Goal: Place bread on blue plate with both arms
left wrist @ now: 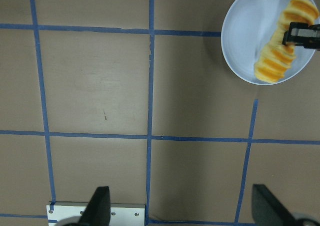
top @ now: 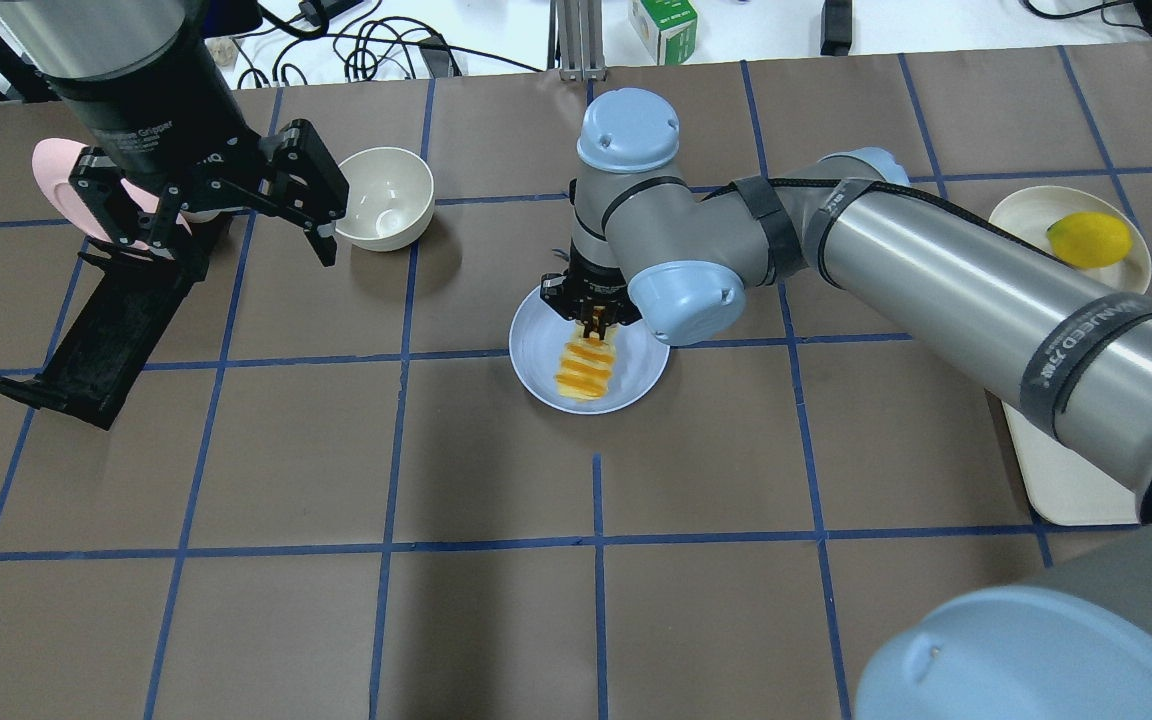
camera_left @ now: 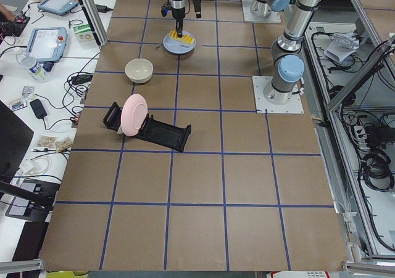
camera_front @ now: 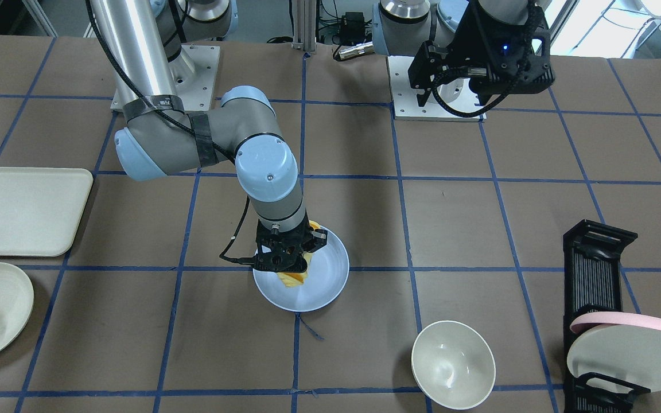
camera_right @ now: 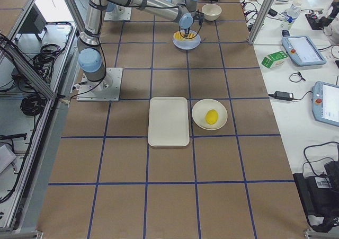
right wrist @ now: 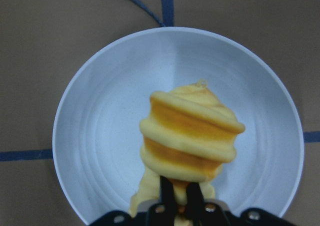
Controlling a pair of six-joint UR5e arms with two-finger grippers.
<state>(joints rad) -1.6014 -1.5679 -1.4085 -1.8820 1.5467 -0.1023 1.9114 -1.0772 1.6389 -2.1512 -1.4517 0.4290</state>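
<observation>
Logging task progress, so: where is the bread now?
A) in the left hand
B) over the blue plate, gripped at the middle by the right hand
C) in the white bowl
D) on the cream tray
B: the right hand is shut on the middle of the bread, above the blue plate.

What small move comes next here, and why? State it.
Probably have the right gripper open its jaws: they pinch the middle of the orange-topped ridged bread loaf, whose body lies over the round pale lavender-blue plate, inside its rim.
</observation>
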